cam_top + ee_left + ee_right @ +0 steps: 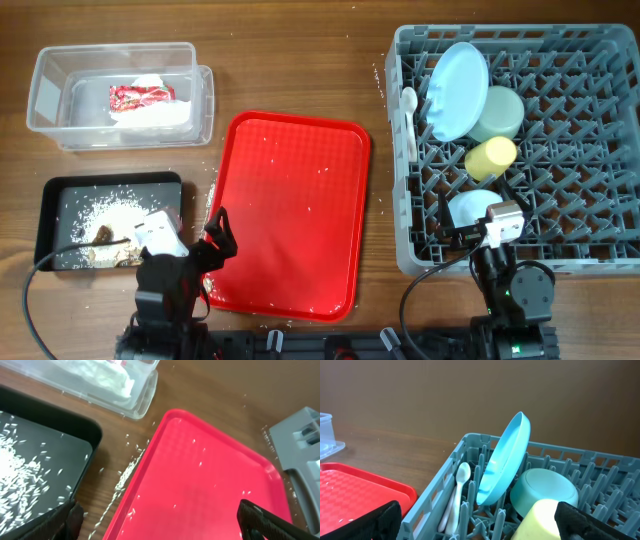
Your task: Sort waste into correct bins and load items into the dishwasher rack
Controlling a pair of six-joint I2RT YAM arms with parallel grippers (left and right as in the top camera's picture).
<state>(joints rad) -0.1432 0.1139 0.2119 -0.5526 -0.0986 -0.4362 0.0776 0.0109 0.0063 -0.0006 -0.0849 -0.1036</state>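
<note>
The grey dishwasher rack (pixel 396 200) at the right holds the light blue plate (pixel 458 88) on edge, the pale green bowl (pixel 497 113), the yellow cup (pixel 490 157), the smaller light blue bowl (pixel 468 208) and white cutlery (pixel 409 110). The clear tub (pixel 50 95) at the back left holds white napkins (pixel 150 117) and the red wrapper (pixel 140 97). The black tray (pixel 60 195) holds white crumbs and brown scraps (pixel 104 236). My left gripper (pixel 162 525) is open and empty, straddling the gap between the black tray and the red tray. My right gripper (pixel 480 525) is open and empty over the rack's front left.
The flat red serving tray (pixel 290 210) lies in the middle with a few white crumbs on it. Loose crumbs lie on the wooden table between it and the black tray (pixel 75 455). The rack's front wall (pixel 440 490) is just under my right gripper.
</note>
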